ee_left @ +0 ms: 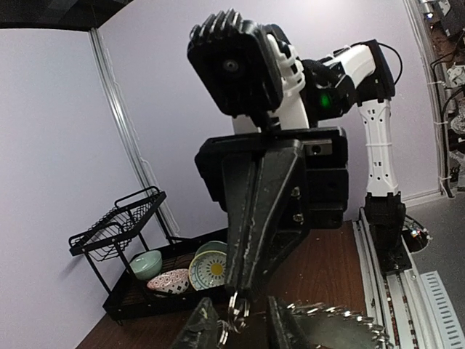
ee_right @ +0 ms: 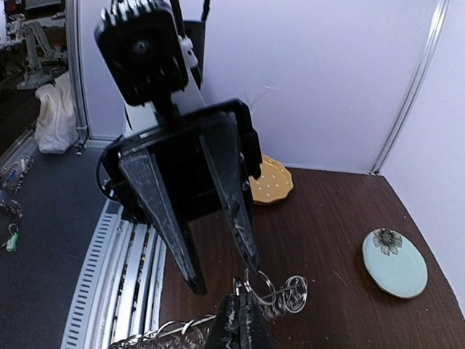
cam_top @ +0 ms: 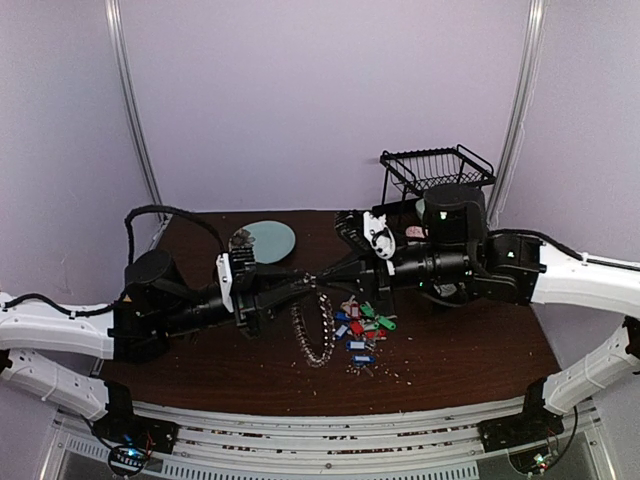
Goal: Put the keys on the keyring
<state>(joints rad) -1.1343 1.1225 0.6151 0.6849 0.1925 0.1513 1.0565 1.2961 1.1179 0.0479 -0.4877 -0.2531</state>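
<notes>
While the right pincer (ee_right: pixel 240 309) is pressed together, pinching a small loop of the keyring (cam_top: pixel 318 335), the left pincer (ee_left: pixel 238 323) stands spread around that same loop. From there the keyring trails toward the near edge of the table (cam_top: pixel 470 350). The keys (cam_top: pixel 362 325), with coloured tags, lie just right of it.

- We see pale lavender walls (cam_top: pixel 320 100) closing in the back and both sides, under soft, even light.
- Two silver poles (cam_top: pixel 130 110) rise along the corners, one left and one right, leaning outward toward the top.
- The tabletop (cam_top: pixel 470 350) is dark brown wood with scattered pale specks.
- A black wire rack (cam_top: pixel 437 168) stands at its far right corner, against the wall.
- Slotted aluminium rails (cam_top: pixel 330 440) run along the near edge.
- Beyond the rails lies a grey floor (ee_right: pixel 43 218).
</notes>
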